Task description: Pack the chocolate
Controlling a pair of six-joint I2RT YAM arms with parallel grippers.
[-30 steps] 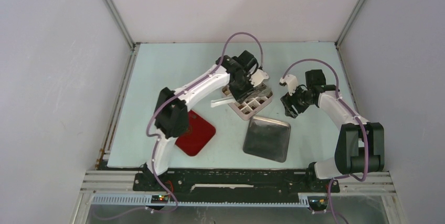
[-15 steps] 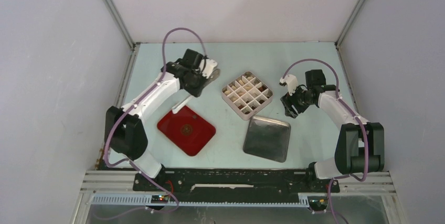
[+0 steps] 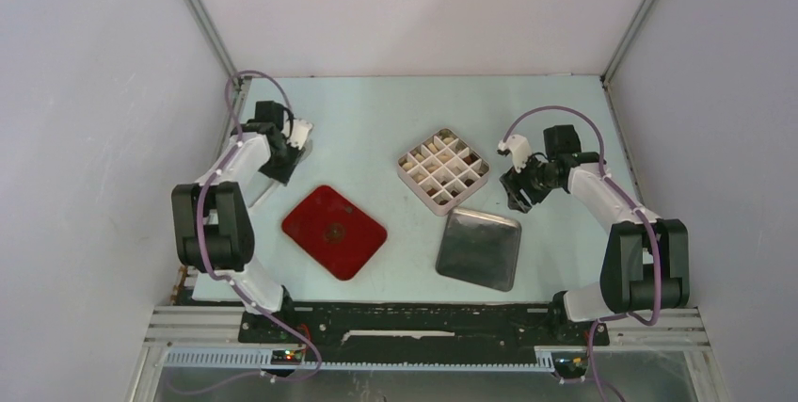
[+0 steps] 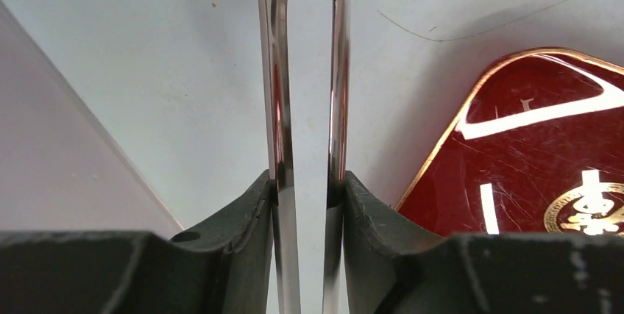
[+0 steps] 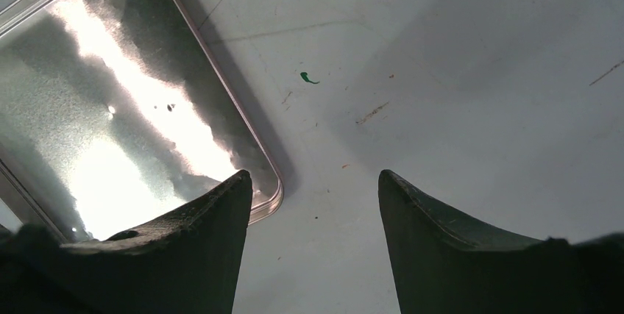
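My left gripper [image 3: 279, 159] is at the far left of the table, shut on the metal tongs [image 4: 278, 93]. In the left wrist view [image 4: 309, 176] the two tong arms run up between my fingers with a narrow gap between them. The red tray [image 3: 334, 231] lies right of the tongs [image 4: 530, 145] and shows only a gold emblem. The cream gridded box [image 3: 442, 170] stands mid-table. Some cells show brown and cream bits, too small to tell as chocolate. My right gripper [image 3: 520, 187] is open and empty over bare table [image 5: 313, 174].
A shallow steel tray [image 3: 479, 248] lies in front of the gridded box; its corner shows in the right wrist view [image 5: 110, 108] left of my fingers. The left wall and its rail [image 3: 221, 167] are close to my left gripper.
My left arm has swung from over the gridded box to the far left of the table, carrying the tongs. The right arm has not moved.
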